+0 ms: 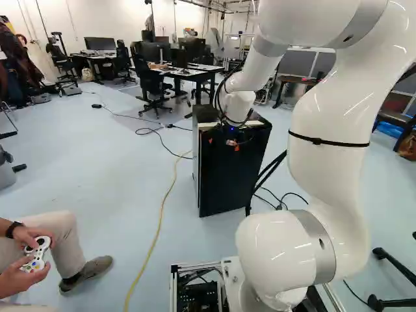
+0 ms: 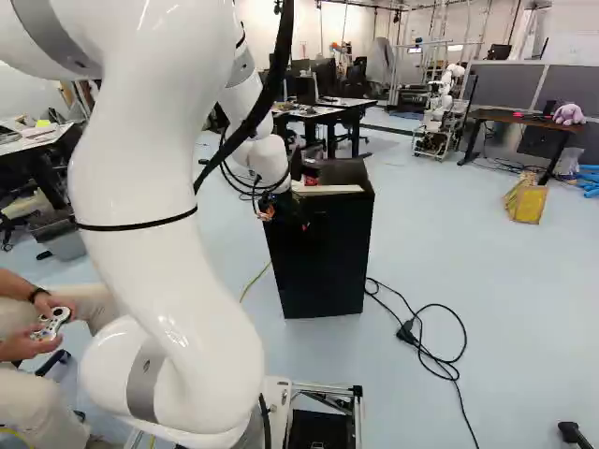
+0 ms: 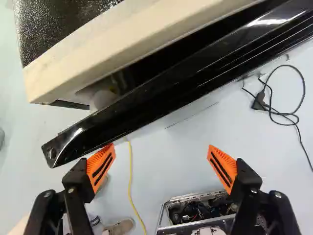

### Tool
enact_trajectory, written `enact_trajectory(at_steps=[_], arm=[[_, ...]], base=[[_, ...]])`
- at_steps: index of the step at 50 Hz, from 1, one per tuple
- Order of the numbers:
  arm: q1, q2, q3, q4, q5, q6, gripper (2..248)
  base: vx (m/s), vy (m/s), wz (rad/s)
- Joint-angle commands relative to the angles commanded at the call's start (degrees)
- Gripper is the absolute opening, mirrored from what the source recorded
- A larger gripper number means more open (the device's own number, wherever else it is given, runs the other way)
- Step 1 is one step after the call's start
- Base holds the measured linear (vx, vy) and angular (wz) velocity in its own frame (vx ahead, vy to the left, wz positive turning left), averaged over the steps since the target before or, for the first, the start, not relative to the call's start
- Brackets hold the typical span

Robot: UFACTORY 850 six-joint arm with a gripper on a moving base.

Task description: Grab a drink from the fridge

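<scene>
Hook the glossy black fridge door (image 3: 146, 103), likely slick and stiff, behind its parted edge with the empty, wide-spread, orange-padded black gripper (image 3: 161, 148).

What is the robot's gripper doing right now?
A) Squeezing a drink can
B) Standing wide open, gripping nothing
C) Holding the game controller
B: the gripper has its orange pads far apart, and between them you just see the floor and a yellow cable lying on it.
</scene>
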Motion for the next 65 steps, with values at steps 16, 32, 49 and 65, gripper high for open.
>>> enact_trajectory(at_steps=[16, 32, 49, 65], arm=[[0.04, -1.01, -1.27, 0.00, 0.00, 0.00, 247], [0.07, -2.00, -2.54, 0.00, 0.00, 0.00, 247], [0.11, -3.06, -3.89, 0.00, 0.00, 0.00, 247], [0.14, -4.04, -5.17, 0.00, 0.00, 0.00, 247]], base=[[0.000, 0.000, 0.000], [0.000, 0.000, 0.000], [0.000, 0.000, 0.000], [0.000, 0.000, 0.000]])
